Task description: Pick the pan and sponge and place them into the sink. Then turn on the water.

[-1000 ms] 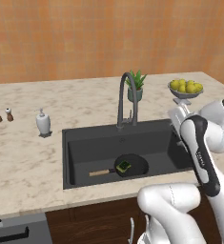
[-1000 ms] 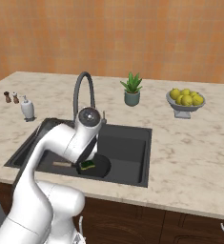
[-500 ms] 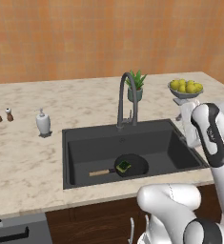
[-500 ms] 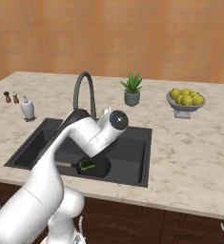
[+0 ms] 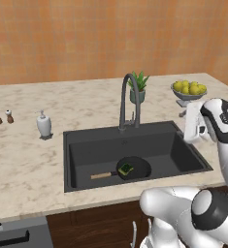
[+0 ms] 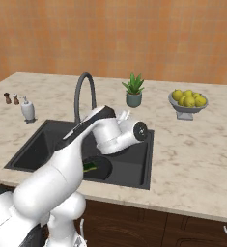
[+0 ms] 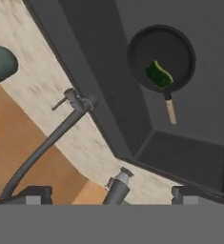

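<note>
Gripper (image 7: 111, 194) spread wide, empty — pan (image 5: 134, 168) and sponge (image 5: 126, 169) in sink (image 5: 183, 154); misjudged approach may glance off faucet (image 5: 126, 99) lever (image 7: 61, 102), no water.

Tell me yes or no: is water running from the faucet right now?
No. In the left base view nothing falls from the faucet into the sink.

Sponge (image 5: 125, 169) in pan (image 5: 133, 168) — in sink (image 5: 183, 153)

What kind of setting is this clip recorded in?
A rendered home kitchen, by the look of it: a marble-look counter with a dark recessed sink and gooseneck faucet, a soap dispenser, and a bowl of lemons against a tiled wall.
</note>
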